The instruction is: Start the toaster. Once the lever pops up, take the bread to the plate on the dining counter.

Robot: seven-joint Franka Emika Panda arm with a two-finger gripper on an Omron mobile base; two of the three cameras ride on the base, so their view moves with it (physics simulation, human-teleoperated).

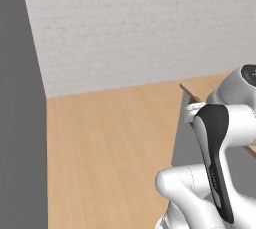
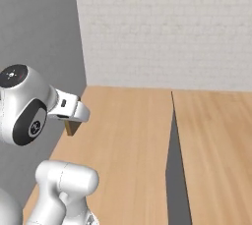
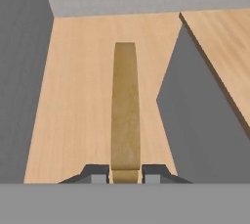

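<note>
My gripper (image 3: 125,173) is shut on the bread (image 3: 125,105), a thin tan slice seen edge-on, which runs straight out from between the two dark fingertips over the wood floor. In the right base view the white hand points away from the base at the left, and a brown corner of the bread (image 2: 72,128) sticks out under it. The toaster and the plate are out of view. I cannot tell whether the wood-topped surface to the right is the dining counter.
A wood-topped counter (image 2: 216,135) with a grey side panel (image 2: 177,180) stands to the right; its near corner (image 3: 181,17) lies right of the bread. A grey wall (image 3: 19,71) runs along the left, a white brick wall (image 2: 167,32) ahead. Wood floor (image 2: 128,135) lies between.
</note>
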